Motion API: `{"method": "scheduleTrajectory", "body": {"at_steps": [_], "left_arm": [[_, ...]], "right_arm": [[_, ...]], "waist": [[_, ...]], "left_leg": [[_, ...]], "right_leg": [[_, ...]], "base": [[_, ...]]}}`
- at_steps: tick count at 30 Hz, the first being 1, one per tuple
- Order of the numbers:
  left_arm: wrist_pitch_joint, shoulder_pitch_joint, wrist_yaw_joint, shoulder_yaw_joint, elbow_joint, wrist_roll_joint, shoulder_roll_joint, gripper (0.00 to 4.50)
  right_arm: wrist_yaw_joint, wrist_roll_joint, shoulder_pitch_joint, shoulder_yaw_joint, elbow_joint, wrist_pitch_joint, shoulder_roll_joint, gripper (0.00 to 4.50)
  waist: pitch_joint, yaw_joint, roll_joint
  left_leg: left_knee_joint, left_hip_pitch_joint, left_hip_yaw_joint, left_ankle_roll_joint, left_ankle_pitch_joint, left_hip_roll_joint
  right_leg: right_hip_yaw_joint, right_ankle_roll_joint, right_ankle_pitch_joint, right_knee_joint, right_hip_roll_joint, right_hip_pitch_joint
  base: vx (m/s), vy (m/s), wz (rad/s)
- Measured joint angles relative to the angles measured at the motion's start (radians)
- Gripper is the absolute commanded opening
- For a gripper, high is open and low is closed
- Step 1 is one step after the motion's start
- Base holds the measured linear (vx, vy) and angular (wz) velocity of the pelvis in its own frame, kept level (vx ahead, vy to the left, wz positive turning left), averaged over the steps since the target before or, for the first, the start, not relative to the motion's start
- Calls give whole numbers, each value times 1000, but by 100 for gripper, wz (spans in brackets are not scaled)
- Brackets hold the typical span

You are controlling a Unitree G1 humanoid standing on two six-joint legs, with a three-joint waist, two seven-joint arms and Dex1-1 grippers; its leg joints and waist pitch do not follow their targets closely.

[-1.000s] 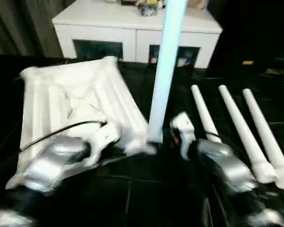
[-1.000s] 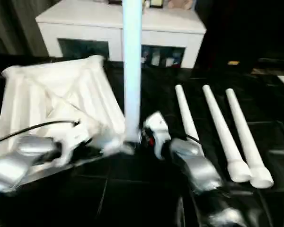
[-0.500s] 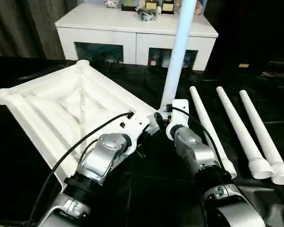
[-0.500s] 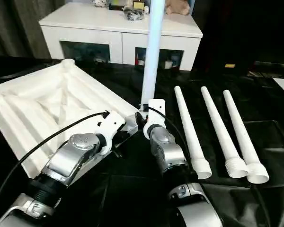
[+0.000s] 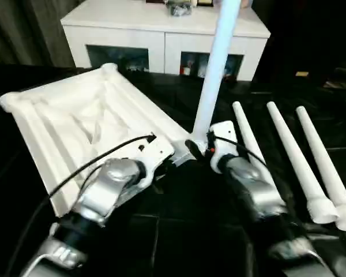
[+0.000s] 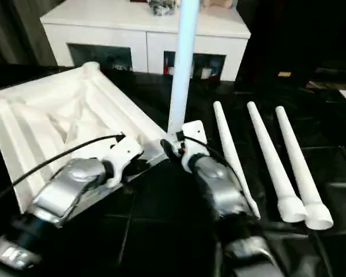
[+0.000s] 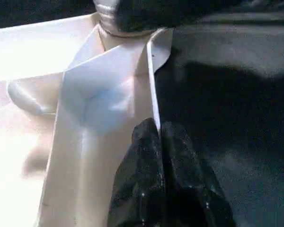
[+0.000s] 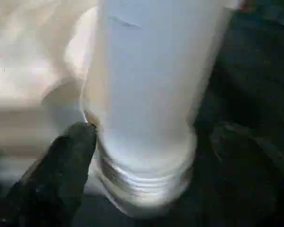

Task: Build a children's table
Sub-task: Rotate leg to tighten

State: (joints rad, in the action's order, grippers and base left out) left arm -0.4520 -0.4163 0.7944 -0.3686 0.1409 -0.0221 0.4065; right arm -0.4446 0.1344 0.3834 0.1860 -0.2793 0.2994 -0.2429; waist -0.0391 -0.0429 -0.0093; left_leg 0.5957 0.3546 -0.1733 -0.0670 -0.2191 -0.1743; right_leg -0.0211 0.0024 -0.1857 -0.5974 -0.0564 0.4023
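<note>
The children's table top lies upside down on the black surface, ribbed underside up. One white leg stands upright in the corner socket nearest my grippers, and its threaded base shows at the socket. My left gripper is shut on the top's thin rim beside that corner. My right gripper is open around the leg's base. One finger rests beside the base, and the other stands apart from it on the far side.
Three more white legs lie side by side on the black surface to the right, threaded ends toward me. A white cabinet with glass-fronted compartments stands behind the table top. A black cable runs along my left forearm.
The table top has turned on the black surface. Both grippers stay at the corner with the upright leg. The right fingers now stand a little off the leg's base.
</note>
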Motion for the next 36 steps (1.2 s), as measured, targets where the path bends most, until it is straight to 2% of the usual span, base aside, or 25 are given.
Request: {"method": "scheduleTrajectory", "body": {"at_steps": [2, 5, 8, 16, 17, 20, 23, 25, 29, 36], "left_arm": [[15, 20, 96, -1, -38, 28, 75, 0], [26, 36, 204, 1, -63, 55, 147, 0], [21, 37, 250, -5, -70, 65, 165, 0], [21, 40, 294, -11, -77, 85, 184, 0], [21, 41, 297, -10, -78, 85, 187, 0], [20, 42, 298, -11, -80, 85, 187, 0], [20, 45, 304, -10, -82, 85, 188, 0], [20, 46, 304, -9, -84, 85, 189, 0], [20, 48, 305, -9, -86, 85, 194, 0], [18, 59, 312, -6, -100, 86, 208, 0]], "right_arm": [[-140, 31, -69, 36, 119, 15, -99, 442], [-290, 78, -122, 49, 209, 30, -200, 442], [-366, 102, -127, 57, 260, 46, -223, 442], [-394, 107, -126, 61, 261, 60, -229, 442], [-390, 101, -111, 64, 238, 60, -217, 417], [-382, 93, -96, 70, 209, 60, -196, 405], [-383, 92, -96, 71, 196, 60, -192, 365], [-391, 93, -96, 72, 196, 60, -190, 365], [-402, 95, -96, 76, 193, 61, -185, 317], [-416, 98, -96, 82, 187, 61, -176, 273]], "waist": [[-1, -2, 1], [-3, -5, 5], [-6, -5, 10], [-7, -11, 12], [-7, -10, 12], [-7, -13, 12], [-7, -15, 12], [-7, -14, 11], [-7, -14, 11], [-7, -13, 11]], "left_leg": [[0, 1, 0, 1, -1, 0], [0, -1, -2, 2, -1, 0], [0, -5, -3, 2, -1, 0], [0, -4, -3, 1, -1, 0], [0, -4, -3, 1, -1, 0], [1, -4, -3, 1, 0, 0], [1, -4, -4, 1, 0, 0], [1, -4, -4, 1, 0, 0], [1, -4, -4, 1, 0, 0], [2, -4, -4, 1, 0, 0]], "right_leg": [[0, 0, 0, 2, 0, 0], [1, 0, 0, 2, -1, -1], [3, -1, 1, 1, -1, -4], [3, -1, 1, -2, -1, -3], [3, -1, 1, -2, -1, -3], [3, -1, 0, -2, -1, -3], [3, -1, 0, -2, -1, -3], [3, -1, 0, -2, -1, -3], [3, -1, 0, -3, -1, -3], [4, -1, 0, -3, -1, -3]], "base": [[0, 0, 0], [0, 0, 0], [0, 0, 0], [0, 0, 0], [0, 0, 0], [0, 0, 0], [0, 0, 0], [0, 0, 0], [0, 0, 0], [0, 0, 0]]}}
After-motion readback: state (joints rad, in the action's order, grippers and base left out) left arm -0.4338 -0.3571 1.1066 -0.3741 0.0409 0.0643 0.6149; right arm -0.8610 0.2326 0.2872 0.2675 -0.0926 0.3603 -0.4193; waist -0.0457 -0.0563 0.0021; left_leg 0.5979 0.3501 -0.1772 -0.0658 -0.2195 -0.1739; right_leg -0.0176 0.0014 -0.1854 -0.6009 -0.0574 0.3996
